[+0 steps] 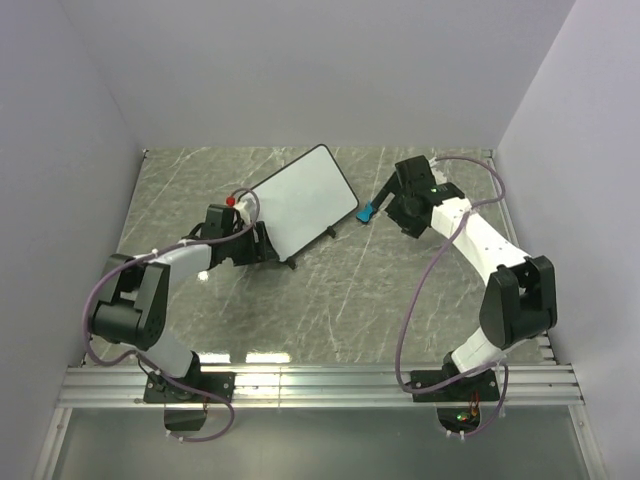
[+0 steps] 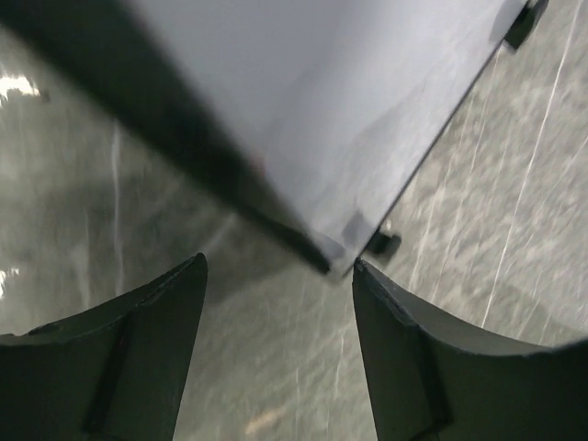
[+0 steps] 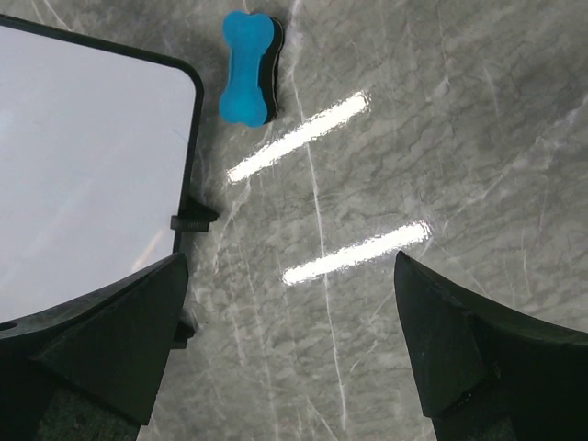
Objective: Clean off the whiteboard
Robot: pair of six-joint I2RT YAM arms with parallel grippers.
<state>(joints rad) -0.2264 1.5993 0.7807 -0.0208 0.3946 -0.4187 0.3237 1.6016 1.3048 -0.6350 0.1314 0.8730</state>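
Whiteboard point(image 1: 300, 200) and left gripper point(image 2: 276, 266) meet at one corner. The jaws stand apart with nothing clamped between them, and the board's near corner sits just ahead of the fingertips, close to the right-hand finger; I cannot tell whether it touches. That placement would suit steadying the board so it does not slide under a wiping stroke, but with the jaws parted I judge that no such hold is on. Outward from there the board stretches away and to the gripper's right across the grey marbled table point(image 1: 330, 300). It rests on small black feet point(image 2: 384, 243), and its white face shows no marks that I can make out. Further right, the right gripper point(image 3: 291, 262) hangs over bare table with its jaws spread wide and empty. Just ahead of it and slightly to its left lies the blue bone-shaped eraser point(image 3: 248, 69), apart from both fingers and near the board's rounded corner. Lying free within easy reach, it suggests the wiping is either paused or finished; from the clean face I judge it finished.
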